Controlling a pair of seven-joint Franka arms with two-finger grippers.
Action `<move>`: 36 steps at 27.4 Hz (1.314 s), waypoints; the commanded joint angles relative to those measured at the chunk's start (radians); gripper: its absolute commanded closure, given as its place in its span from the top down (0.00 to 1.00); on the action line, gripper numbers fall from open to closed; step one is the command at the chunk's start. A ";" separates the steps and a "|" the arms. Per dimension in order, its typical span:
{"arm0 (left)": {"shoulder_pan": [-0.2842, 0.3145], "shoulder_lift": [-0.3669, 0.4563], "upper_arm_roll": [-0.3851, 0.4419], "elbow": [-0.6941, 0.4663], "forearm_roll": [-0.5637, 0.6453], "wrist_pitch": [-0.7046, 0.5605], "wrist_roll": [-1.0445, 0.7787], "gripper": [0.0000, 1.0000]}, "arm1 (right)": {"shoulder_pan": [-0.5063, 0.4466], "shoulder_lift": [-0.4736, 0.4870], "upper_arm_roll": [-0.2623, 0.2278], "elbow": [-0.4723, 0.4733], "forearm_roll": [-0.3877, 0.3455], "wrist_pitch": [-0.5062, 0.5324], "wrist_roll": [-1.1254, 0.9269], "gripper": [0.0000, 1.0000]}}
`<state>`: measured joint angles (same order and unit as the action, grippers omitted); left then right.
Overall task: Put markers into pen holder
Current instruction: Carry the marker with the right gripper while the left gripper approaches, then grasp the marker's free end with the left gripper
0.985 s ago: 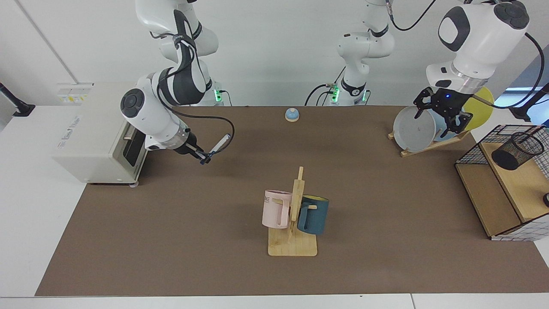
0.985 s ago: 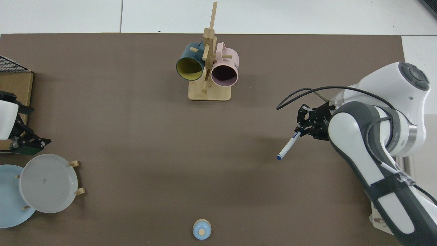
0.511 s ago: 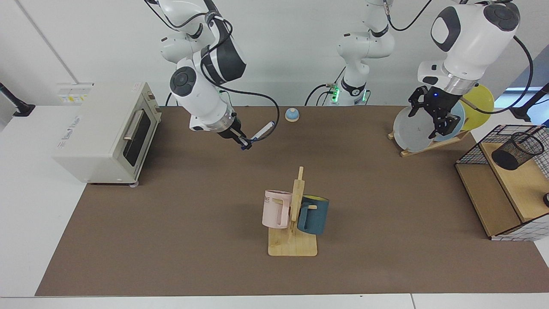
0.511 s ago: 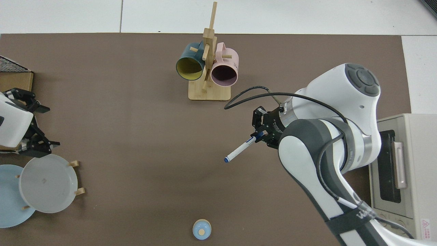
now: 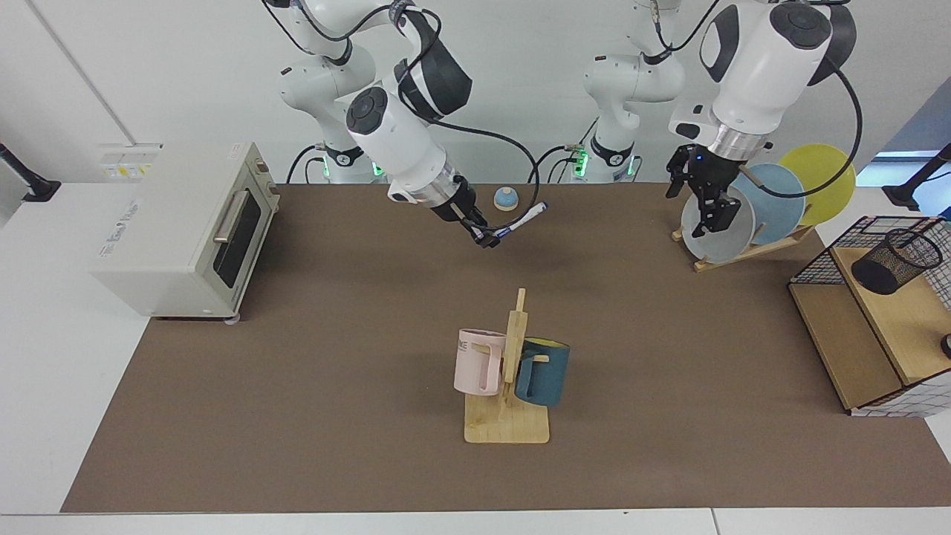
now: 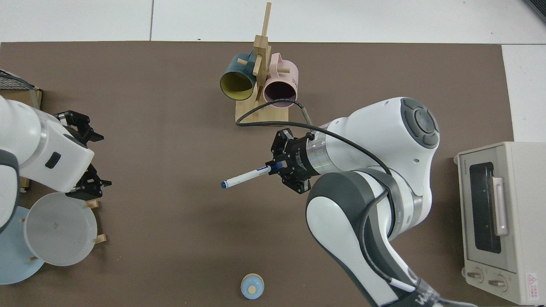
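While clamped by its end in the right gripper (image 5: 487, 239), the marker (image 5: 522, 220) juts outward above the table.

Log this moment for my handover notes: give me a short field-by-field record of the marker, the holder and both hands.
marker: white marker, held in the air over the brown mat, behind the mug rack
right hand: right hand shut on one end of the marker
left hand: left hand open, holding nothing, in front of the grey plate
pen holder: black mesh pen holder on the wooden shelf at the table's far side from the toaster oven; no marker seen in it
task state: marker not yet in holder
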<state>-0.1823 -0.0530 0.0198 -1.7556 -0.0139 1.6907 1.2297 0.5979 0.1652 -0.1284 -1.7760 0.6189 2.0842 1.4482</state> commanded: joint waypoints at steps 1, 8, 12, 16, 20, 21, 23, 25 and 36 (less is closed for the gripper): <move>-0.019 -0.008 -0.027 -0.019 0.003 0.015 -0.004 1.00 | 0.036 0.010 -0.007 0.012 0.061 0.079 0.133 0.00; -0.029 -0.034 -0.098 -0.056 0.008 0.018 -0.015 1.00 | 0.097 0.010 -0.007 0.012 0.122 0.157 0.242 0.00; -0.029 -0.034 -0.101 -0.056 0.017 0.037 -0.018 1.00 | 0.106 0.010 -0.007 0.012 0.117 0.160 0.274 0.00; -0.032 -0.036 -0.133 -0.056 0.038 0.043 -0.018 1.00 | 0.125 0.010 -0.007 0.013 0.114 0.165 0.305 0.00; -0.040 -0.038 -0.139 -0.061 0.038 0.044 -0.018 0.99 | 0.151 0.010 -0.007 0.013 0.124 0.229 0.325 0.00; -0.042 -0.041 -0.139 -0.065 0.038 0.046 -0.019 0.99 | 0.157 0.010 -0.007 0.013 0.124 0.237 0.333 0.00; -0.046 -0.041 -0.146 -0.068 0.032 0.050 -0.022 0.99 | 0.164 0.010 -0.007 0.012 0.124 0.238 0.342 0.00; -0.046 -0.041 -0.146 -0.068 0.028 0.050 -0.035 0.99 | 0.169 0.008 -0.007 0.013 0.122 0.238 0.354 0.00; -0.049 -0.041 -0.147 -0.067 -0.017 0.053 -0.050 0.69 | 0.177 0.008 -0.007 0.012 0.119 0.240 0.359 0.00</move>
<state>-0.2203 -0.0622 -0.1322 -1.7830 -0.0173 1.7148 1.1958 0.7686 0.1664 -0.1309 -1.7737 0.7236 2.3019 1.7884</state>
